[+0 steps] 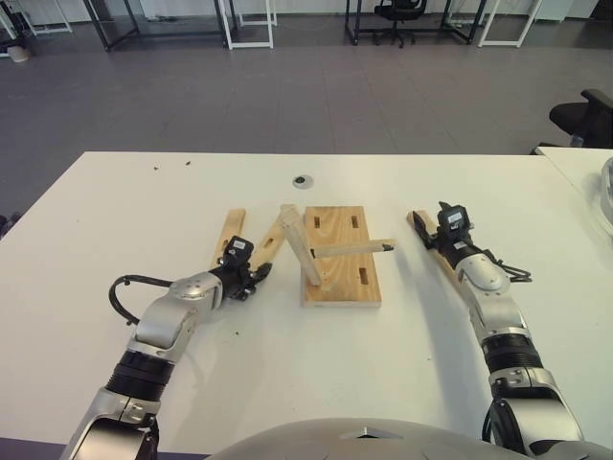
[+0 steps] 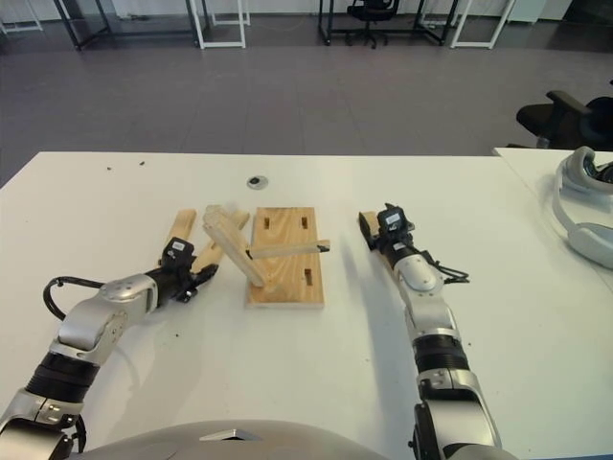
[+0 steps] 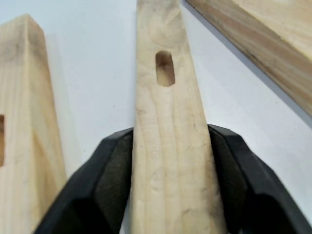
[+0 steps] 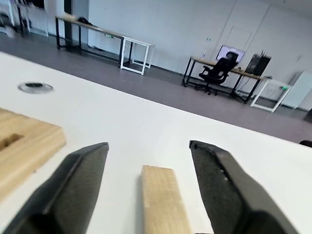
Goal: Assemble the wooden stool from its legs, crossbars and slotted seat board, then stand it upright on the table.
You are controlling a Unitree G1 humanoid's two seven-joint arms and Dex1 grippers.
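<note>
The slotted seat board [image 1: 343,284] lies flat at mid-table. A leg [image 1: 300,244] joined to a crossbar [image 1: 356,248] rests across it. My left gripper [image 1: 253,276] is shut on the lower end of a slotted leg [image 3: 168,122], its black fingers [image 3: 114,163] pressing both sides; this leg [image 1: 273,240] angles toward the board's far left corner. Another leg [image 1: 229,236] lies just to the left of it. To the right of the board, my right gripper [image 4: 147,146] hangs open over the end of a further leg [image 4: 163,202], its fingers straddling it without touching.
A round cable grommet [image 1: 305,180] sits in the white table [image 1: 124,211] behind the board. A white headset [image 2: 586,206] lies on the neighbouring table at far right. Open tabletop stretches in front of the board.
</note>
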